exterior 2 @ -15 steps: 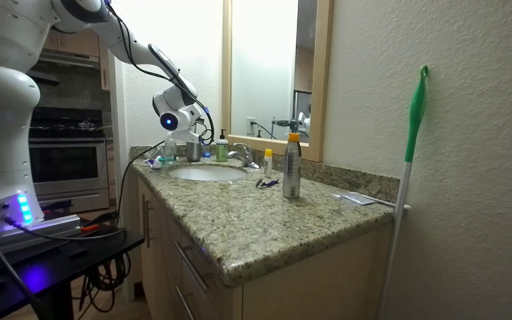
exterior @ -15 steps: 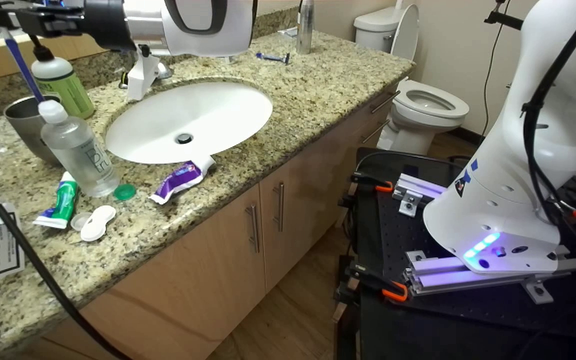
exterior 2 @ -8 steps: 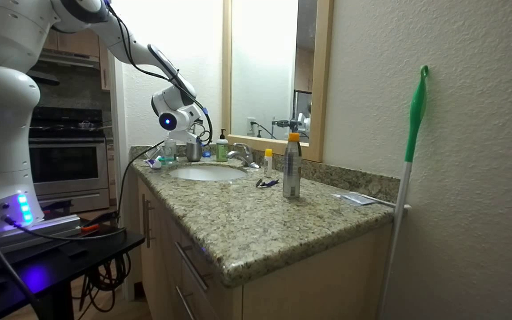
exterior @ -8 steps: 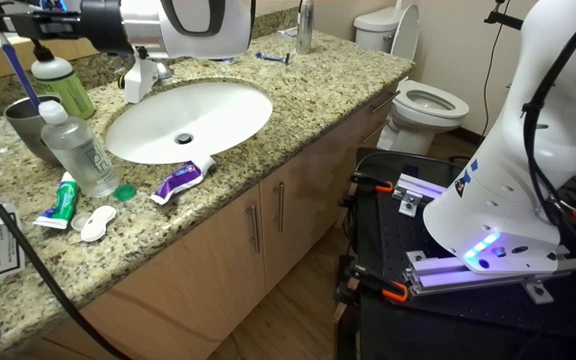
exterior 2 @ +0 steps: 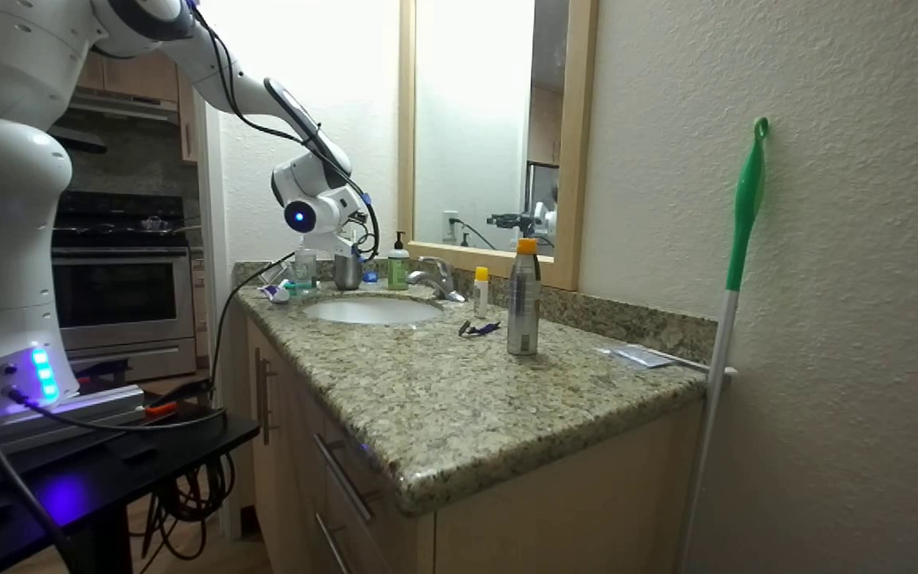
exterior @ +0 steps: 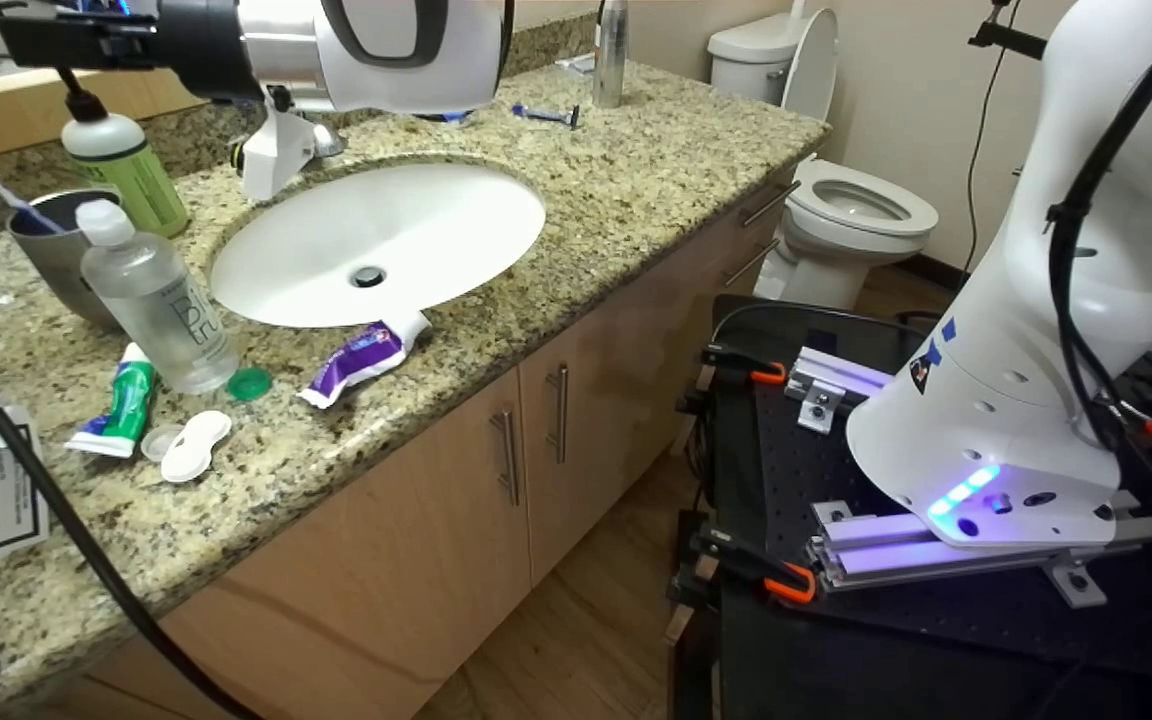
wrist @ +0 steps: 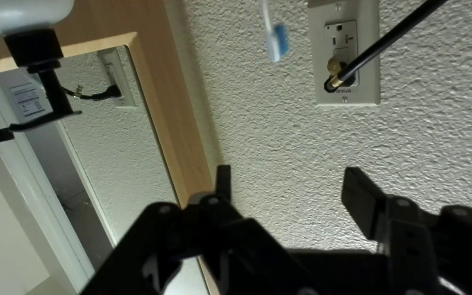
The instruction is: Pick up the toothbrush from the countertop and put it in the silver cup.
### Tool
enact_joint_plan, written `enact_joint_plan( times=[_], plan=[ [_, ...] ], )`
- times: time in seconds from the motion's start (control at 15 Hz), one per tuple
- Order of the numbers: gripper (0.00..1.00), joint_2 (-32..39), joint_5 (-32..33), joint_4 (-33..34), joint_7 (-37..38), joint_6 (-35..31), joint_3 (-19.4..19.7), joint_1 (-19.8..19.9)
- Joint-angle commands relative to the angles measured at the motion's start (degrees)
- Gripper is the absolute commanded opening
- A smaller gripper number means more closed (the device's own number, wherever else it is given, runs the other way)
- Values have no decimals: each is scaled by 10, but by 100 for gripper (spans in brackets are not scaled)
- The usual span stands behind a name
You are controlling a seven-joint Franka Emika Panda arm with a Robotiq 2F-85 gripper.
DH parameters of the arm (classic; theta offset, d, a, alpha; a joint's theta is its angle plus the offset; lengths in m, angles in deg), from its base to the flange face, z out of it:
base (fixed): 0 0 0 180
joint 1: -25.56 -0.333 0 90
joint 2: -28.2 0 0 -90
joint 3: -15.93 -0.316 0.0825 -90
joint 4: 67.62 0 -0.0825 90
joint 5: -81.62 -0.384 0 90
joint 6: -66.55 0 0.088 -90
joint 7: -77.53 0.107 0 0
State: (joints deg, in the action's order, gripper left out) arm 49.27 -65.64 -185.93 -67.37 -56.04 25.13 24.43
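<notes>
The hand (wrist: 287, 184) gapes wide, holding nothing, and apart from it the blue-and-white toothbrush (exterior: 11, 199) leans bristles-up in the silver cup (exterior: 54, 262), likely light, stiff and slick, best pinched on its slim length above the rim.

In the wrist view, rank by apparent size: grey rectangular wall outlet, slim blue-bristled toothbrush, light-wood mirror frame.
Largest: light-wood mirror frame, running out of the picture
Middle: grey rectangular wall outlet
Smallest: slim blue-bristled toothbrush, only its head end showing
</notes>
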Motion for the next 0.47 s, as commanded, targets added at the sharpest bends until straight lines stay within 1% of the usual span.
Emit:
enact_joint_plan(
  times=[0.0, 0.07, 0.2, 0.27, 0.33, 0.4],
  plan=[
    [99, -64, -13, -10, 41, -68, -20, -11],
    [100, -91, -27, -12, 33, -88, -25, -19],
    [100, -139, -21, -1, 25, -139, -28, -23],
    [100, -164, -15, 6, 21, -172, -32, -25],
    [100, -192, -14, 10, 20, -226, -39, -30],
    [100, -216, 0, 18, 31, -265, -46, -28]
  ],
)
